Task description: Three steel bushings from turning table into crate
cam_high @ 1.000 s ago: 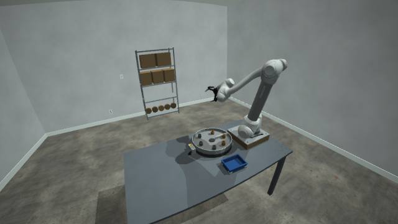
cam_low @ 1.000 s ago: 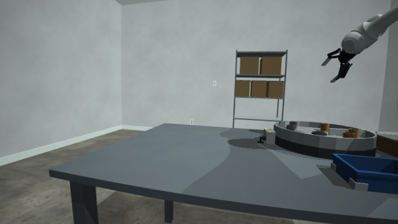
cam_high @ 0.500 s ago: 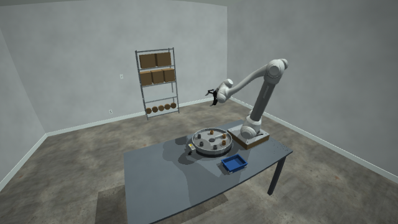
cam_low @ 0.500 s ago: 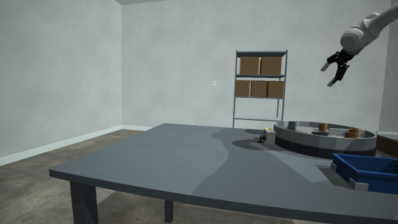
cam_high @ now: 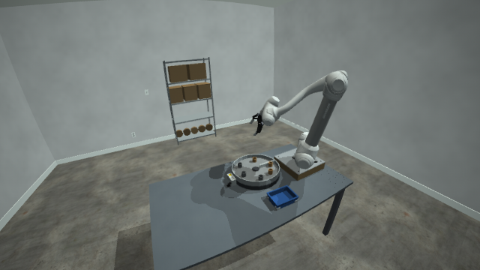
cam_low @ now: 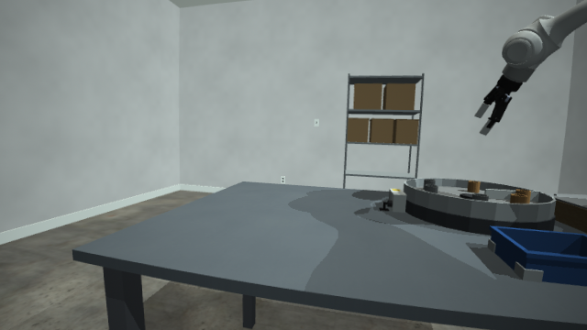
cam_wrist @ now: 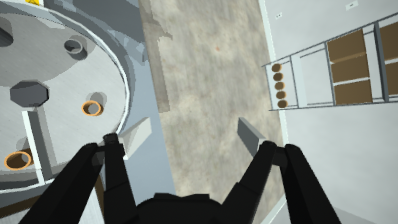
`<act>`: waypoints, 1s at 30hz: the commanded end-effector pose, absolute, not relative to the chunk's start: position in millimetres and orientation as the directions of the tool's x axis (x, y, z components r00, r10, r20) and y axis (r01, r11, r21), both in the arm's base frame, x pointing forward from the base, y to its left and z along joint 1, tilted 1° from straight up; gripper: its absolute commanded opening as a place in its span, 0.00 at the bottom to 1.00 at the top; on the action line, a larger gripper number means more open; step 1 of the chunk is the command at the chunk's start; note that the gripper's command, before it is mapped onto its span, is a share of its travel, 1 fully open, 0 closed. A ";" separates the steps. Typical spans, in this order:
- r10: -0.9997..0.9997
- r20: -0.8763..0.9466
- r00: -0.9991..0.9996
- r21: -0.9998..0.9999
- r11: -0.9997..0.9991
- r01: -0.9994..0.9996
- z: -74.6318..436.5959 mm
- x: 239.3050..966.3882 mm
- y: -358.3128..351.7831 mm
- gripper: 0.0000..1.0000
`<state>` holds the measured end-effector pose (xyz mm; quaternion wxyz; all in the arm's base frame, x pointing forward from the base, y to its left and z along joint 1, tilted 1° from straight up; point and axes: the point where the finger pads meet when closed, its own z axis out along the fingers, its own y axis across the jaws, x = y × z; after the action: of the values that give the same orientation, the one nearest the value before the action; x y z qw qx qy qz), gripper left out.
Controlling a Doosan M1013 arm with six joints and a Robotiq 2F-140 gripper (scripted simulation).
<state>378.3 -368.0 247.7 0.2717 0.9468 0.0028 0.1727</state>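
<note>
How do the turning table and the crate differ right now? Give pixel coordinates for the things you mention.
The turning table [cam_high: 256,179] [cam_low: 477,214] is round and grey; the crate [cam_high: 283,202] [cam_low: 550,266] is rectangular and blue. The turning table carries grey and orange bushings, while the crate holds none. The turning table is wider than the crate. Both have raised walls and open tops.

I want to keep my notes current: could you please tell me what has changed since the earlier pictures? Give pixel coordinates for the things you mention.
The turning table [cam_high: 249,179] [cam_low: 477,214] [cam_wrist: 60,115] carried its bushings [cam_high: 254,160] [cam_low: 473,187] [cam_wrist: 84,110] slightly counterclockwise, seen from above. The gripper [cam_high: 253,128] [cam_low: 481,125] [cam_wrist: 193,125] tipped further downward. Nothing was grasped or released; the crate [cam_high: 289,201] [cam_low: 561,264] stayed put.
</note>
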 end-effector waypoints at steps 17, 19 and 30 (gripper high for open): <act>-0.280 0.300 0.912 0.194 -0.918 -0.346 190.3 384.6 -224.3 1.00; -0.339 0.272 0.901 0.146 -0.911 -0.387 183.4 381.8 -198.2 1.00; -0.508 0.141 0.850 0.027 -0.856 -0.517 166.4 363.7 -112.2 1.00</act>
<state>372.4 -145.7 175.4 0.0525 0.9658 -0.2365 0.0927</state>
